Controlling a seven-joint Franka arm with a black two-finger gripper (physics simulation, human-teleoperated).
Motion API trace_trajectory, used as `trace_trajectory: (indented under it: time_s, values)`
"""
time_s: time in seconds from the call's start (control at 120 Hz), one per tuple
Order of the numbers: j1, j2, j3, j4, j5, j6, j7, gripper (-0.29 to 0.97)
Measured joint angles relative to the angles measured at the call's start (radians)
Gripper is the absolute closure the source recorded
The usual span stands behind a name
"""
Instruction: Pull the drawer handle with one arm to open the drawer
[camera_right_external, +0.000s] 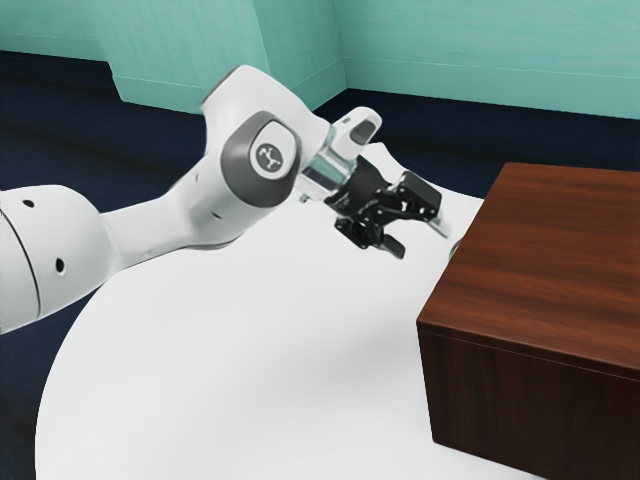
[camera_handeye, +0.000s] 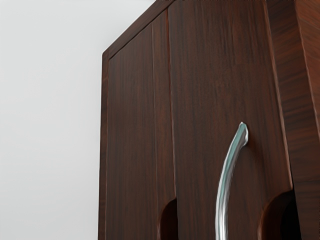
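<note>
A dark wooden cabinet (camera_right_external: 545, 300) stands on the white table (camera_right_external: 230, 370) at the exterior view's right. My black gripper (camera_right_external: 414, 224) hovers just off the cabinet's face that looks toward the arm, open, with nothing between its fingers. A small silver bit of the drawer handle (camera_right_external: 452, 244) shows at that face, a short gap beyond the fingertips. In the wrist view the drawer front (camera_handeye: 220, 90) lies close ahead of my hand, with the curved silver handle (camera_handeye: 227, 185) on it. The front looks flush with the cabinet's frame.
The table's rounded edge runs along the exterior view's left and back, with dark blue floor (camera_right_external: 90, 110) and teal walls (camera_right_external: 480, 40) beyond. White tabletop lies open in front of the cabinet, under my arm.
</note>
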Motion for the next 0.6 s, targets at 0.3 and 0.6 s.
trace_trajectory:
  time_s: [0.3,0.6]
  values:
    - [-0.011,0.036,-0.002,0.034,0.000,0.000,-0.019,0.04]
    - [-0.014,0.043,-0.002,0.036,-0.001,0.000,-0.032,0.04]
